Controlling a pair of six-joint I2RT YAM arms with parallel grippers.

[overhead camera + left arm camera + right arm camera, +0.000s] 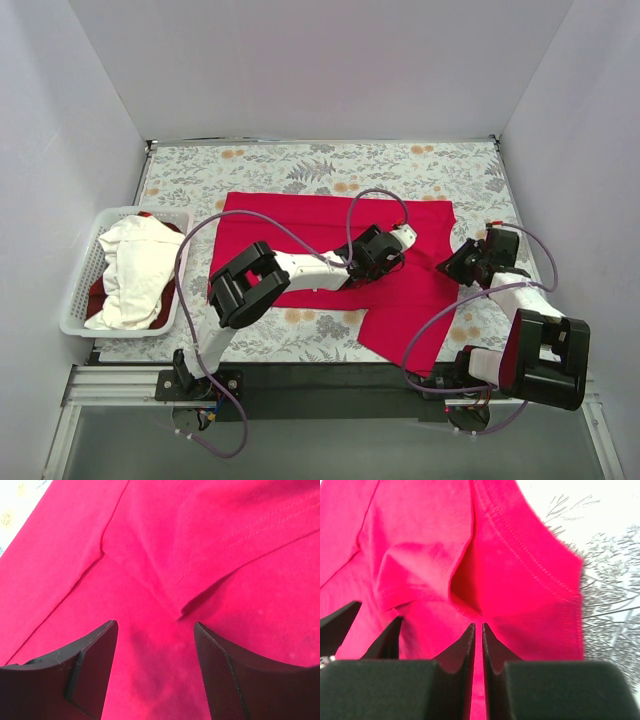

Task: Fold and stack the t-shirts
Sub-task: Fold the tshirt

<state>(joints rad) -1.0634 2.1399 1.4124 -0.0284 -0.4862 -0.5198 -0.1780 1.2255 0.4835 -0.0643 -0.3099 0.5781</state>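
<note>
A bright red t-shirt (300,215) lies spread across the middle of the floral cloth, with a folded flap reaching toward the front right. My left gripper (392,250) hovers open over the shirt's right middle. In the left wrist view its fingers (155,625) straddle flat red cloth (200,530) near a hemmed sleeve edge and hold nothing. My right gripper (448,266) is at the shirt's right edge. In the right wrist view its jaws (478,626) are pinched shut on a thin layer of the red shirt (420,540). A white t-shirt (135,265) lies crumpled in the basket over another red one (165,297).
The white slatted basket (80,290) stands at the left edge of the table. The grey floral cloth (300,165) covers the table and shows in the right wrist view (610,580). White walls enclose the back and both sides.
</note>
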